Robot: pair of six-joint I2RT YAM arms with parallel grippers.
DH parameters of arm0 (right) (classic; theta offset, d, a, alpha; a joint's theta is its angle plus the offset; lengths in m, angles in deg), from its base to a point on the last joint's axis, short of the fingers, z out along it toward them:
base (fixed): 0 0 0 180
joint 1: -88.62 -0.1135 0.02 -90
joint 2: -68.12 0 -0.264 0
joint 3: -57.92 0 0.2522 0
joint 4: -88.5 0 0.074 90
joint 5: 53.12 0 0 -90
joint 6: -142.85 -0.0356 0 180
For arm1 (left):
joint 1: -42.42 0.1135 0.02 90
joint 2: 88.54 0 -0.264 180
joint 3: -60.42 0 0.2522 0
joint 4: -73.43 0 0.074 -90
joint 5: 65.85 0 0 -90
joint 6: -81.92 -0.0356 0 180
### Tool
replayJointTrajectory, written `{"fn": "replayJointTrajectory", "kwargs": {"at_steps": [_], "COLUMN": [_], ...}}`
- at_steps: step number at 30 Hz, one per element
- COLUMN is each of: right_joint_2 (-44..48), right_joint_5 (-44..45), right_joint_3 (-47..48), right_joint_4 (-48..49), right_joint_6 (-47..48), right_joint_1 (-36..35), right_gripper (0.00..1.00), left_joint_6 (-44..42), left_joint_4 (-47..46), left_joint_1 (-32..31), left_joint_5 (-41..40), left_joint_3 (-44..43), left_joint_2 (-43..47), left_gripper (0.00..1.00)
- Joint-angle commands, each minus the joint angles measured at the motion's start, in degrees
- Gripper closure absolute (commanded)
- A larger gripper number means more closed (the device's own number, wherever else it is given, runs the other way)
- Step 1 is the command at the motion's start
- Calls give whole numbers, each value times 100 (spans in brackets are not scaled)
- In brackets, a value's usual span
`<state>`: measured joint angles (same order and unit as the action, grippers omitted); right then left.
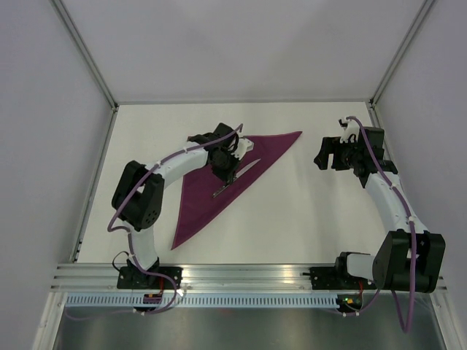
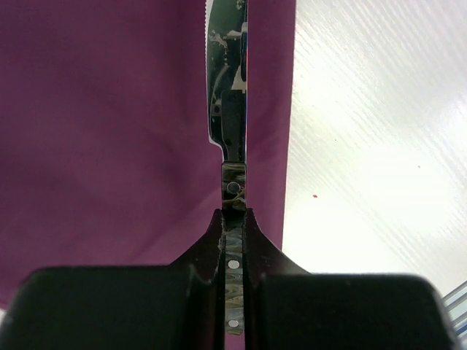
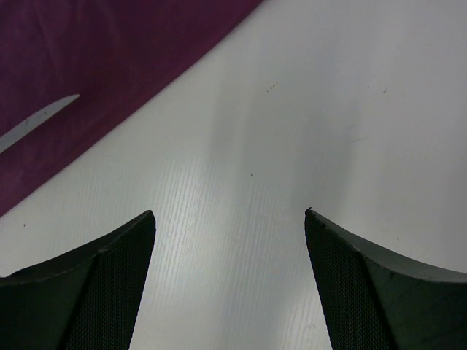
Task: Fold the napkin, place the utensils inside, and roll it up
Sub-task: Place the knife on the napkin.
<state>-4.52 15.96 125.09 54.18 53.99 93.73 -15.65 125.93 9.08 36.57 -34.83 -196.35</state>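
The magenta napkin (image 1: 195, 208) lies folded into a triangle on the white table (image 1: 306, 211), its long point reaching right. My left gripper (image 1: 225, 179) sits over the napkin's middle, shut on the shiny metal handle of a knife (image 1: 246, 170). In the left wrist view the left gripper (image 2: 233, 219) pinches the riveted handle, and the silver blade of the knife (image 2: 228, 87) runs straight ahead over the napkin (image 2: 109, 131) near its edge. My right gripper (image 1: 326, 157) is open over bare table, right of the napkin. In its own view, the right gripper (image 3: 230, 219) holds nothing; the napkin (image 3: 95, 51) and the knife's tip (image 3: 40, 118) show at upper left.
Grey walls and a metal frame (image 1: 95, 69) enclose the table on three sides. An aluminium rail (image 1: 241, 277) carrying both arm bases runs along the near edge.
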Motion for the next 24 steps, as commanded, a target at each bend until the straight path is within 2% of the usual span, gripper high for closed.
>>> {"fn": "replayJointTrajectory", "kwargs": {"at_steps": [1,12,24], "right_joint_2": [-22,-40,-57], "right_joint_5": [36,63,54], "right_joint_3": [152,135,135], "right_joint_4": [140,131,113], "right_joint_6": [-36,-9,8], "right_joint_1": [26,17,26], "right_gripper": [12,12,12], "left_joint_6": [-315,-51,-7], "left_joint_4": [-15,-587,-745], "left_joint_1": [-172,-278,-278], "left_joint_5": [146,-56,14], "left_joint_3": [-297,-148,-103], "left_joint_2": [-231,-451,-671], "left_gripper": [98,98,98]}}
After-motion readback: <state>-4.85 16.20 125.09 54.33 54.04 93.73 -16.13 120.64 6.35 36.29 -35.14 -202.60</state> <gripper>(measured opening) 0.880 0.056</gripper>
